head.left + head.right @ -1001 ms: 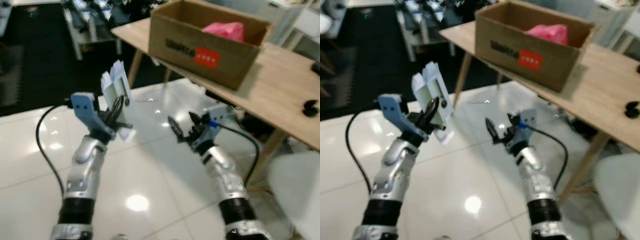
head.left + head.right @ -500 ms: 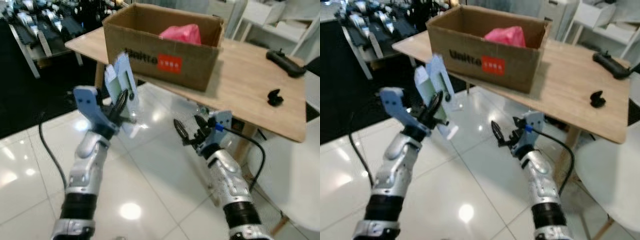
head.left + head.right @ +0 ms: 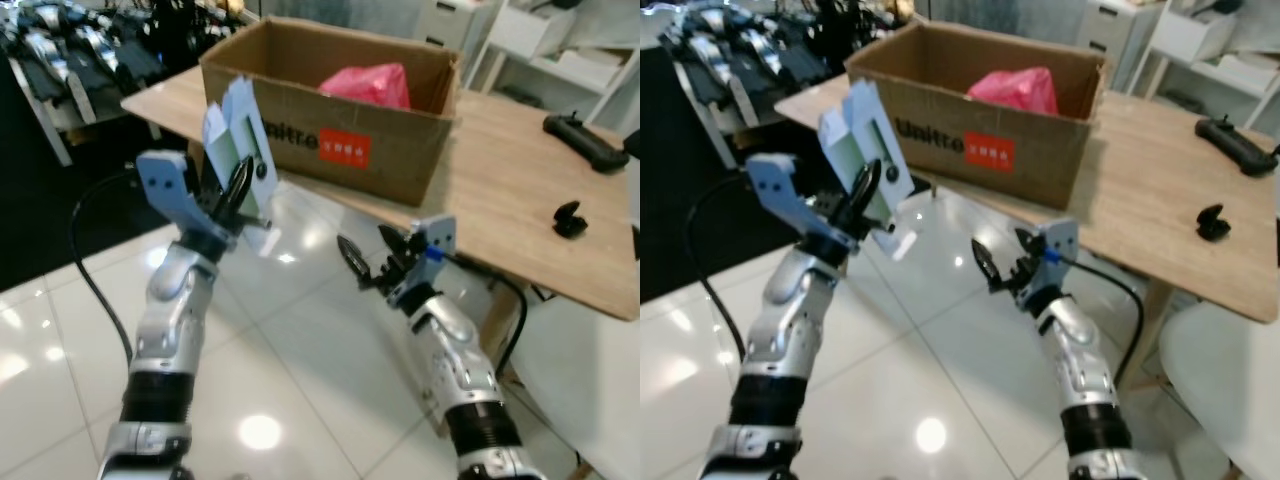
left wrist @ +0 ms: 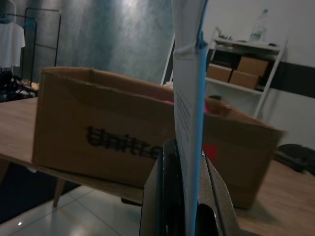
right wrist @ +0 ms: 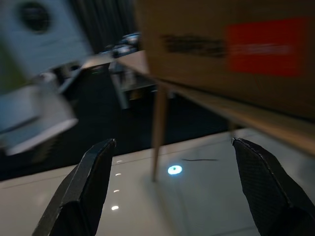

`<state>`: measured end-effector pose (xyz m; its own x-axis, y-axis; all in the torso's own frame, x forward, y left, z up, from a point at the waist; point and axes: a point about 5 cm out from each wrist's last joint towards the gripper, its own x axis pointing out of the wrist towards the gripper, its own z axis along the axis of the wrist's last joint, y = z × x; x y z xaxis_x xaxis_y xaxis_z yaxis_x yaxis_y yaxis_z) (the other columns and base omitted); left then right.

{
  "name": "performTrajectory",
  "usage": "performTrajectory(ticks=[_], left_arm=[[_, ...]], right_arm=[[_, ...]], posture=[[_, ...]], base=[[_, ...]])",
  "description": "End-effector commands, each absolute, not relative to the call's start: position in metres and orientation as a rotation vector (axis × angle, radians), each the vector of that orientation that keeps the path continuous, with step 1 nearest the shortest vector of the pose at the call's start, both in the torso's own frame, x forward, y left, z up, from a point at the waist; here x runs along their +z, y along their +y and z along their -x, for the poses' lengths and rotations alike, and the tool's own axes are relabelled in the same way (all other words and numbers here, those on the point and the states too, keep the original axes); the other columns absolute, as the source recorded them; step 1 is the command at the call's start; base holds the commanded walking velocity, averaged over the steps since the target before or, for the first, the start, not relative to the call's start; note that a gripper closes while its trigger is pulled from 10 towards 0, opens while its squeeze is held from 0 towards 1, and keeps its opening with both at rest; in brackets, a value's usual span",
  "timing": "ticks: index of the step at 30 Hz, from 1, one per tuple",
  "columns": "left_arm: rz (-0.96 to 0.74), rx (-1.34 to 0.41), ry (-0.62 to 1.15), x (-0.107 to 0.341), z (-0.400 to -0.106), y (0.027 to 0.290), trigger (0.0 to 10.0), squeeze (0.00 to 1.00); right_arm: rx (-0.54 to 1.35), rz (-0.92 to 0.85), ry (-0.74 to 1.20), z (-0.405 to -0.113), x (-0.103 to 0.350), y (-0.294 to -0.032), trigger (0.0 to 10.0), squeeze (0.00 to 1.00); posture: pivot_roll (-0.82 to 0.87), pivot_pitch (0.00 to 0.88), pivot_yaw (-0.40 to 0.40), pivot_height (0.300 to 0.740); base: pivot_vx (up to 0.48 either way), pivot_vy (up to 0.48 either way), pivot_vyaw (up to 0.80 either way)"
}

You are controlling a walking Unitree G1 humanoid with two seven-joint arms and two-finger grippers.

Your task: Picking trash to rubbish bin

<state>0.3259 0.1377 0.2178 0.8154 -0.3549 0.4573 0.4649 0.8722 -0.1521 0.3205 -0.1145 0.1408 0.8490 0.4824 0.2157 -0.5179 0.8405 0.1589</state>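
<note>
My left gripper (image 3: 238,190) is shut on a flattened white and pale-blue carton (image 3: 237,145), held upright in front of the cardboard box (image 3: 330,105). In the left wrist view the carton (image 4: 189,88) stands edge-on between the fingers, with the box (image 4: 113,130) just behind it. The open-topped brown box stands on the wooden table (image 3: 520,190) and holds a pink bag (image 3: 370,83). My right gripper (image 3: 368,258) is open and empty, raised over the floor in front of the table's near edge. Its two fingers (image 5: 81,189) are spread wide in the right wrist view.
A black controller (image 3: 585,140) and a small black object (image 3: 568,218) lie on the table's right part. A white chair (image 3: 1225,370) stands at the lower right. Dark racks of equipment (image 3: 70,50) stand at the far left. White tiled floor (image 3: 300,360) lies below my arms.
The view has shifted and the box and table look nearer. My left gripper still holds the carton, now raised closer to the box's front. The right gripper stays open.
</note>
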Motion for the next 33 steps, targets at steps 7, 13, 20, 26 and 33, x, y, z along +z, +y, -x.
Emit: performTrajectory(ticks=[7, 13, 20, 26, 33], left_arm=[[0.256, -0.476, -0.447, 0.224, -0.328, 0.132, 10.0, 0.0], [0.278, -0.5, -0.482, 0.235, -0.328, 0.13, 10.0, 0.0], [0.335, -0.538, -0.546, 0.255, -0.327, 0.126, 10.0, 0.0], [0.389, -0.576, -0.607, 0.275, -0.327, 0.123, 10.0, 0.0], [0.584, -0.616, -0.66, 0.294, -0.325, 0.123, 10.0, 0.0]], right_arm=[[0.528, -0.23, -0.163, -0.318, 0.138, -0.12, 10.0, 0.0], [0.542, -0.226, -0.169, -0.317, 0.138, -0.118, 10.0, 0.0], [0.557, -0.225, -0.172, -0.316, 0.139, -0.116, 10.0, 0.0], [0.563, -0.228, -0.173, -0.315, 0.139, -0.116, 10.0, 0.0], [0.562, -0.226, -0.173, -0.315, 0.139, -0.116, 10.0, 0.0]], posture=[[0.01, 0.081, -0.008, 0.74], [0.02, 0.08, -0.009, 0.74], [0.02, 0.079, -0.01, 0.74], [0.02, 0.079, -0.01, 0.74], [0.0, 0.076, -0.009, 0.74]], base=[[0.324, 0.0, -0.59], [0.319, 0.0, 0.0], [0.324, 0.0, 0.0], [0.325, 0.0, 0.0], [0.327, 0.0, 0.0]])
